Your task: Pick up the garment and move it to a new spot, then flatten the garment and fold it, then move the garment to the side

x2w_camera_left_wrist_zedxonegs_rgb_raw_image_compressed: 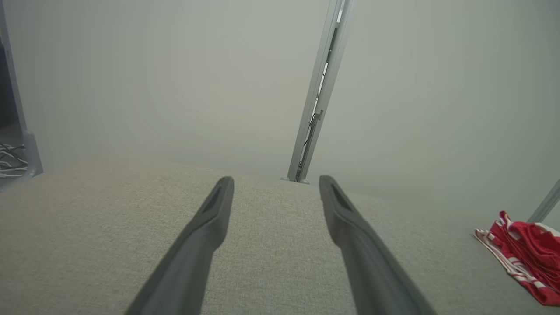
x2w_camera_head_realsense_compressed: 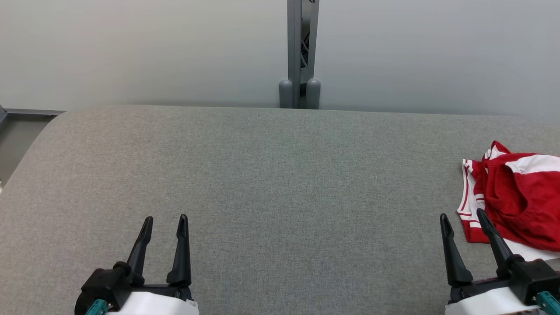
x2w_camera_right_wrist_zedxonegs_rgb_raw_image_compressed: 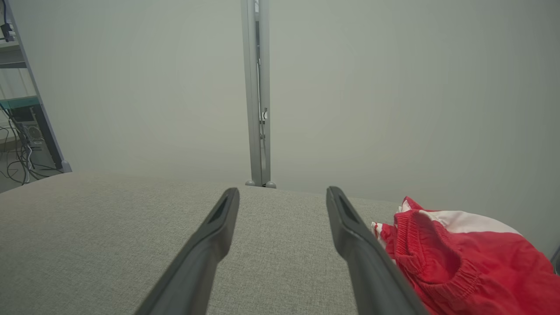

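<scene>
A crumpled red garment (x2w_camera_head_realsense_compressed: 520, 197) with white stripes lies at the right edge of the grey fabric table (x2w_camera_head_realsense_compressed: 271, 175). It also shows low at the right of the left wrist view, garment (x2w_camera_left_wrist_zedxonegs_rgb_raw_image_compressed: 525, 253), and large at the lower right of the right wrist view, garment (x2w_camera_right_wrist_zedxonegs_rgb_raw_image_compressed: 459, 267). My right gripper (x2w_camera_head_realsense_compressed: 463, 215) stands open just left of the garment's near corner, its right finger overlapping the cloth's edge in the head view. Far from it at the lower left, my left gripper (x2w_camera_head_realsense_compressed: 165, 218) is open over bare table. Nothing is between either pair of fingers.
A pale wall runs behind the table with a grey metal post (x2w_camera_head_realsense_compressed: 301, 52) at its middle. The table's rounded far-left corner (x2w_camera_head_realsense_compressed: 52, 120) drops to the floor. Cables and a shelf frame (x2w_camera_right_wrist_zedxonegs_rgb_raw_image_compressed: 22, 131) stand off the left side.
</scene>
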Robot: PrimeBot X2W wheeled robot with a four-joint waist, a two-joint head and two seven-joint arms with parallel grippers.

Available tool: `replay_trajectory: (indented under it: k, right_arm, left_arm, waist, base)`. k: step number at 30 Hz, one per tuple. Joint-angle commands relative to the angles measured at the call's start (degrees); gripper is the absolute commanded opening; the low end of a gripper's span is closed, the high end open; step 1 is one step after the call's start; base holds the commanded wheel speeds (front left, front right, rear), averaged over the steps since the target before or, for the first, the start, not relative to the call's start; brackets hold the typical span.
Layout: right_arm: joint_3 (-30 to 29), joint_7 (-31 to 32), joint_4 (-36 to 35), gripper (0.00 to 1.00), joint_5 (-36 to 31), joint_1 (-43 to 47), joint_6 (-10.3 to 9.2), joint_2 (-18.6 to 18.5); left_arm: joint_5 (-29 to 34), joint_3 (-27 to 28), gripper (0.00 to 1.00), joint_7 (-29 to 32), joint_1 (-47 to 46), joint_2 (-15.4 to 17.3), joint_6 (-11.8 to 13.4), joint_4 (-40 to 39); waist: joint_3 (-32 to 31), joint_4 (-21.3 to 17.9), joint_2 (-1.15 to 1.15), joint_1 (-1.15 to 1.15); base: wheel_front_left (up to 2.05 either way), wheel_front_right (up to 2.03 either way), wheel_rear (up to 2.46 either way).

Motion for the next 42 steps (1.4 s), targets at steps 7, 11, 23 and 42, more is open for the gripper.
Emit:
replay_trajectory:
  k: [7,11,23,42]
  right_arm:
    - [-0.27,-0.36,0.03,1.0,0.19,-0.05,-0.02,-0.28]
    - [-0.32,-0.36,0.03,1.0,0.09,-0.21,-0.02,-0.28]
    - [-0.36,-0.36,0.6,1.0,0.47,-0.43,-0.02,-0.28]
    - [-0.36,0.89,2.99,0.0,1.85,0.14,0.0,0.49]
  left_arm:
    - [-0.04,0.23,1.0,-0.09,0.4,0.25,-0.23,-0.11]
    - [-0.14,0.2,1.0,-0.09,0.32,0.25,-0.06,-0.19]
    - [0.31,0.49,1.0,-0.09,0.3,0.24,0.57,-0.02]
    - [-1.71,0.21,0.0,0.4,0.6,-0.23,0.15,1.93]
  waist:
    - [0.12,0.12,0.0,0.0]
    - [0.26,0.12,0.0,0.0]
    - [0.26,0.29,0.0,0.0]
    - [0.09,0.3,0.0,0.0]
  base:
    - [0.0,0.0,0.0]
    - [0.0,0.0,0.0]
    - [0.0,0.0,0.0]
    - [0.0,0.0,0.0]
